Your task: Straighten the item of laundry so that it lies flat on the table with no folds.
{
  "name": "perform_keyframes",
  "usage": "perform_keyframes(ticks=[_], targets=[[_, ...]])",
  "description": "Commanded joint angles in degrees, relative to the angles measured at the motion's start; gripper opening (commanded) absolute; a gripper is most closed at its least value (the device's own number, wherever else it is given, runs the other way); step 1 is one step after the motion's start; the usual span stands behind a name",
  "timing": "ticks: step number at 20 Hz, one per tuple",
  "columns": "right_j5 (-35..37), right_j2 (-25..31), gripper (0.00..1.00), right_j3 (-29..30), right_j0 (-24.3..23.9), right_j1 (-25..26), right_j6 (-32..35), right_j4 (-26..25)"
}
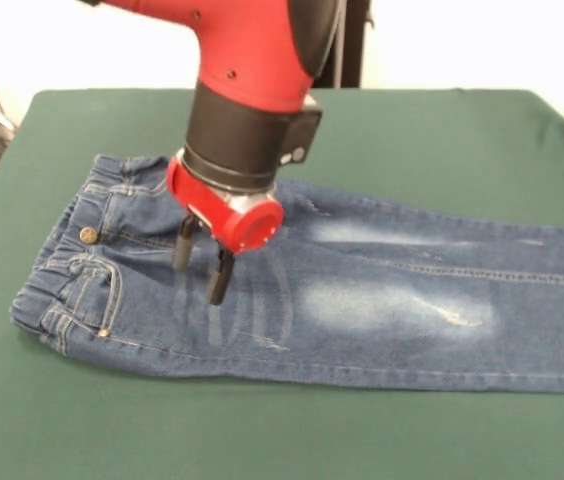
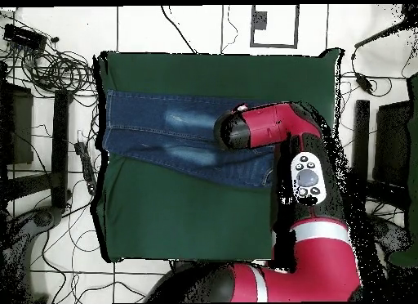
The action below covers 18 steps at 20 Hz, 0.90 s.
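Green felt covers the table (image 1: 392, 130), which fills most of the front view under a pale wall at the top edge. On it lies the pair of jeans (image 1: 382, 300), stretched across the middle of the frame from the left third out past the right edge. Its gathered waistband (image 1: 47, 270) sits at the left, with a metal button (image 1: 88, 235) close behind it and a pocket seam in tan thread below that. 2 faded whitish patches mark the thighs, right of centre. The cloth looks mostly flat, with faint ripples under the robot's tool and a slightly turned edge at the upper left corner of the waist.

Over the hip area hangs the gripper (image 1: 203, 262), below a red disc and a black cuff on the red arm (image 1: 252, 50) that enters from the top. Its 2 black fingers (image 1: 221, 277) stand apart with a clear gap between them, tips pointing down at the denim just right of the pocket; whether they touch it I cannot tell.

From overhead, the jeans (image 2: 175, 133) lie across the upper part of the table (image 2: 188, 219), legs reaching the left edge, and the arm (image 2: 310, 186) rises from the bottom right to cover their right end. Cables (image 2: 49, 68) litter the floor at the left.
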Motion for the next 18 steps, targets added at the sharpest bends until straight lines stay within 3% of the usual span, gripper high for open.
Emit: perform_keyframes(ticks=[1, 18], targets=[[5.51, 1.10, 1.00, 8.12, 1.90, -2.56, -3.51, 3.98], [-0.34, -6.09, 1.00, 13.03, 3.07, 1.91, 2.92, 3.43]])
